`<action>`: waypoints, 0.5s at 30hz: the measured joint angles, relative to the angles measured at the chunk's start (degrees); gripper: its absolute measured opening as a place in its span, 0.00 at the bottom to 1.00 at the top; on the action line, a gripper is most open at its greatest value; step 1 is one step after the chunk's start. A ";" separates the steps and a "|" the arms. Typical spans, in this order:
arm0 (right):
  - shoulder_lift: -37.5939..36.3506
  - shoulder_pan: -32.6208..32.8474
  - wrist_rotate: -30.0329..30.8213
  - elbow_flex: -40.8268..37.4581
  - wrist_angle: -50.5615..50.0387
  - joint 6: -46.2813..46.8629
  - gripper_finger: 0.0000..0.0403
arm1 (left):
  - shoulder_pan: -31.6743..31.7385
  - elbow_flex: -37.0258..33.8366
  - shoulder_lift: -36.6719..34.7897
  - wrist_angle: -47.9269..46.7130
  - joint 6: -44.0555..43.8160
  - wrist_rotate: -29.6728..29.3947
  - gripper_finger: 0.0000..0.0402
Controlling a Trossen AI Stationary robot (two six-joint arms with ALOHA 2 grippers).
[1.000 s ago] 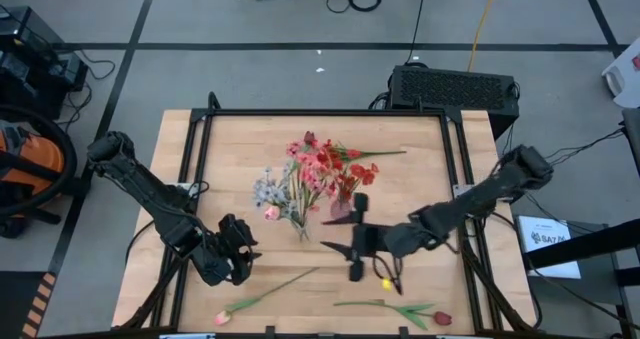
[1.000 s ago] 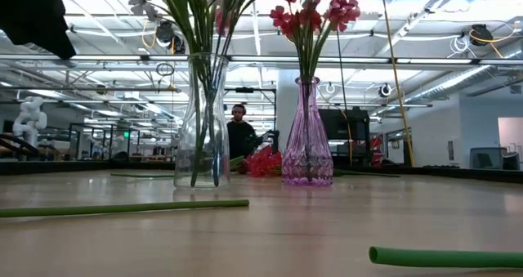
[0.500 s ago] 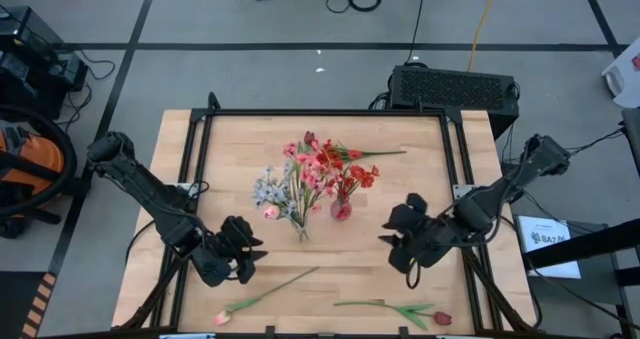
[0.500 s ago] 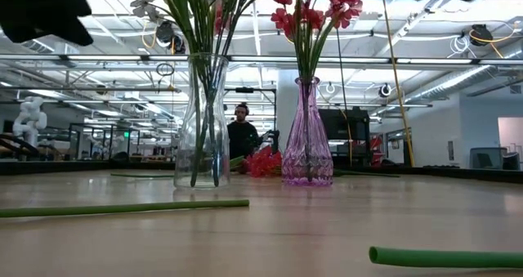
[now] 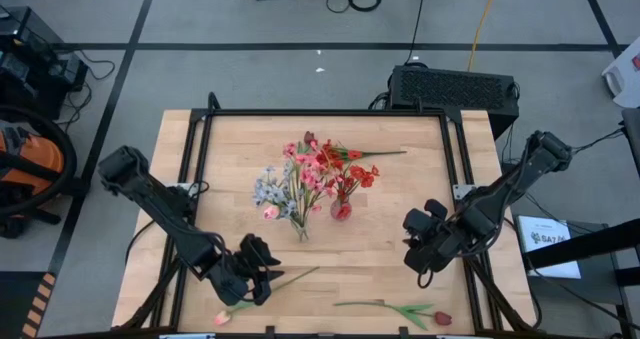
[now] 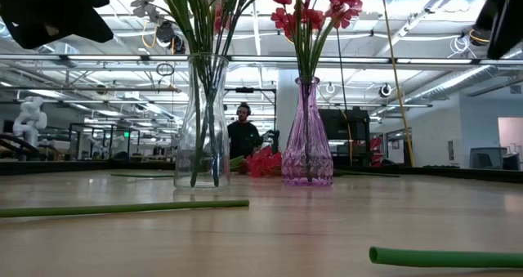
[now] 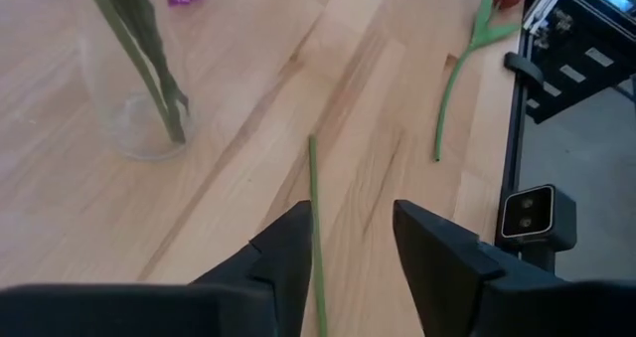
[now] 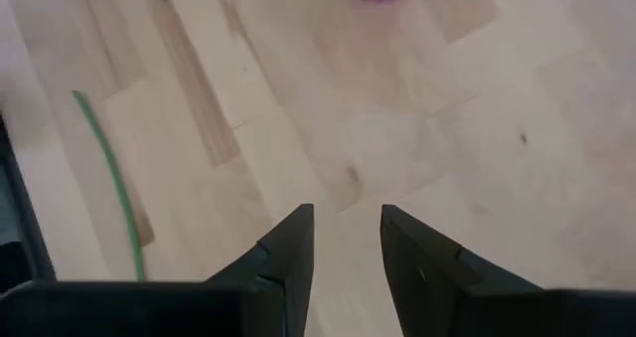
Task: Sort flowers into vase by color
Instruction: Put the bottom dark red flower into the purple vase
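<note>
Surface: wooden table point(image 5: 420, 149) inside a black frame, on a grey workshop floor; I see a person point(image 6: 242, 135) far behind it in the low view.
Left gripper point(image 5: 262, 279): near the front edge, over the pink tulip stem point(image 5: 262, 292). My left wrist view shows its fingers point(image 7: 293, 248) parted with that stem point(image 7: 316, 228) running between them; nothing is gripped.
Right gripper point(image 5: 420, 244): on the right side of the table, above bare wood; fingers point(image 8: 288, 248) a little apart, empty.
Red tulip point(image 5: 400, 310): lying along the front edge, between the two grippers.
Clear vase point(image 6: 202, 122): mid-table, holding pale and pink flowers point(image 5: 275, 191).
Purple vase point(image 6: 306, 134): just beside it, holding red flowers point(image 5: 345, 174).
Loose red stem point(image 5: 372, 155): lying behind the vases.
</note>
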 joint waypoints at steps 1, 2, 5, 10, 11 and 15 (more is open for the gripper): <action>-1.10 -0.02 -0.50 -1.71 2.07 0.02 0.27 | 0.00 0.31 0.36 0.03 -0.01 0.01 0.35; -2.20 -0.04 -1.22 -3.58 4.40 0.27 0.27 | 0.00 0.52 0.60 0.21 -0.02 0.03 0.34; -5.41 -0.22 -2.87 -9.20 11.33 2.33 0.27 | 0.00 0.57 0.66 0.62 -0.03 0.10 0.31; -9.01 -0.15 -4.85 -16.01 18.28 7.88 0.27 | 0.00 0.60 0.66 0.85 -0.30 0.12 0.27; -9.26 -0.15 -5.28 -16.68 18.47 8.41 0.27 | 0.00 0.60 0.66 1.31 -0.89 0.12 0.26; -9.28 -0.15 -5.54 -17.24 18.46 8.38 0.27 | 1.10 0.75 1.14 8.18 0.00 0.33 0.24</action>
